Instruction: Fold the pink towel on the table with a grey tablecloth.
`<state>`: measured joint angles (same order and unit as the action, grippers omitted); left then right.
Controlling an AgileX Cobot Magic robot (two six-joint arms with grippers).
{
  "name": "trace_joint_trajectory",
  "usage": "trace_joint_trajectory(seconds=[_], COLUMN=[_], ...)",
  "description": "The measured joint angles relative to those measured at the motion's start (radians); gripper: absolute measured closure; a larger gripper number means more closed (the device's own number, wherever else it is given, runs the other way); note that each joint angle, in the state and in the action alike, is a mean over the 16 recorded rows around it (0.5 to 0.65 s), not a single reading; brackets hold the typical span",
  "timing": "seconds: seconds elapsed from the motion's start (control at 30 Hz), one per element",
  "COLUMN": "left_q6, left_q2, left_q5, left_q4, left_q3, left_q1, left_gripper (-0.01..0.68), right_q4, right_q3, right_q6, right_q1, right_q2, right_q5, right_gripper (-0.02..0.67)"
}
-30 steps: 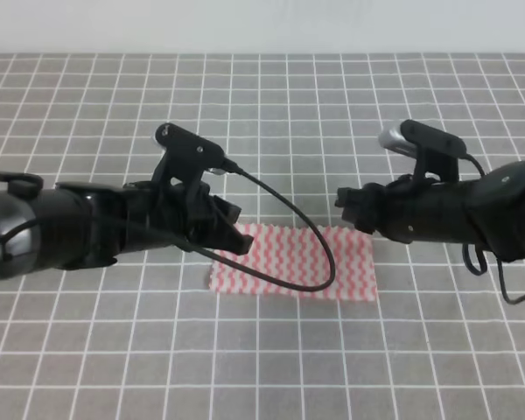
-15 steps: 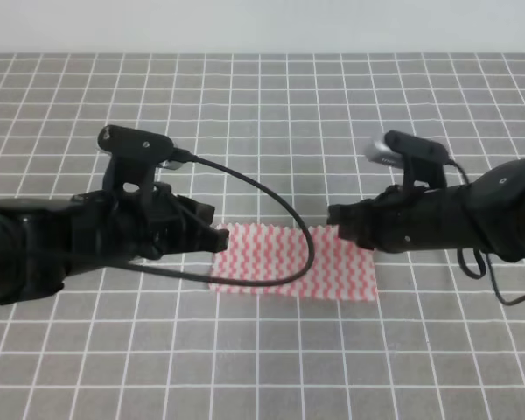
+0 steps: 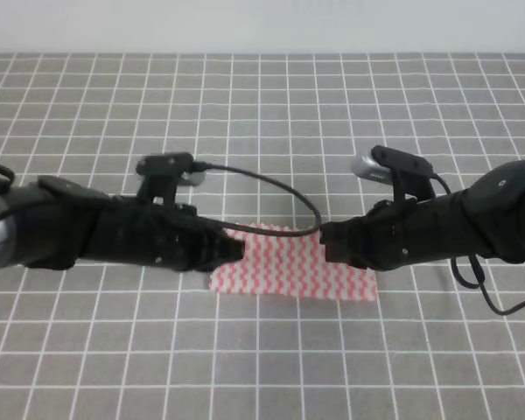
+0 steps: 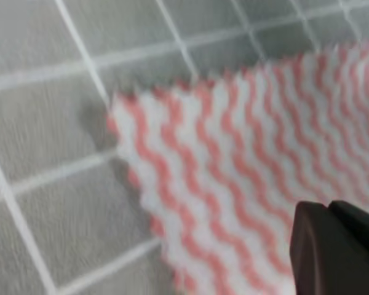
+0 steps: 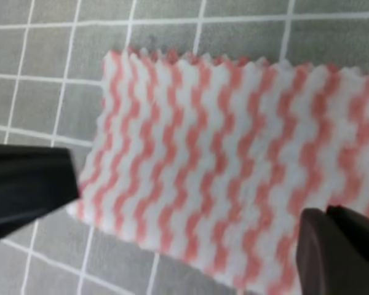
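Note:
The pink towel (image 3: 284, 269) lies flat on the table with a grey tablecloth (image 3: 262, 114), its wavy stripes and jagged edges sharp in the right wrist view (image 5: 215, 166). My left gripper (image 3: 234, 249) hangs low at the towel's left edge. In the left wrist view the towel's corner (image 4: 209, 160) lies just ahead of the left gripper (image 4: 329, 246), whose fingers sit together. My right gripper (image 3: 326, 245) hovers over the towel's right part; the right gripper (image 5: 329, 246) also looks shut. Neither holds any cloth.
A black cable (image 3: 271, 184) arcs from the left wrist camera over the towel's far edge toward the right gripper. The left arm's dark tip (image 5: 24, 184) shows at the left of the right wrist view. White grid lines cover the cloth all around.
Both arms have dropped lower and closed in on the towel. The left wrist has sunk toward the left edge, and the right gripper has slid left over the towel.

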<state>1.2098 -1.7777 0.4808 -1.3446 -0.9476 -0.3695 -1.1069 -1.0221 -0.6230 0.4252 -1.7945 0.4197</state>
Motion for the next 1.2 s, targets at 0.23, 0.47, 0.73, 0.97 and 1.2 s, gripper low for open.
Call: trace_joint_trajectory(seconds=[0.23,0.47,0.73,0.97,1.2], left_q6=[-0.146,-0.224,-0.244,-0.261,-0.305], left_q2=[-0.051,-0.025,0.011,-0.031,-0.099], left_q5=[0.041,0.070,0.096,0.109,0.122], left_q4=[0.168,0.267,0.284,0.286,0.311], left_q3=[-0.018,-0.036,-0.104,-0.168,-0.193], left_q1=[0.001,0.001,0.001,0.004,0.027], left_gripper=[0.675,0.675,0.675,0.675,0.675], right_q4=[0.014,0.023,0.024,0.022,0.021], right_q3=[0.002,0.003,0.003,0.002,-0.001], right_q6=[0.012,0.021,0.035,0.049,0.053], right_q1=[0.000,0.000,-0.019,-0.058,-0.087], right_q2=[0.001,0.002,0.003,0.003,0.004], right_q5=[-0.003,-0.018,-0.016,0.023,0.067], right_gripper=[0.664,0.664,0.664,0.657,0.599])
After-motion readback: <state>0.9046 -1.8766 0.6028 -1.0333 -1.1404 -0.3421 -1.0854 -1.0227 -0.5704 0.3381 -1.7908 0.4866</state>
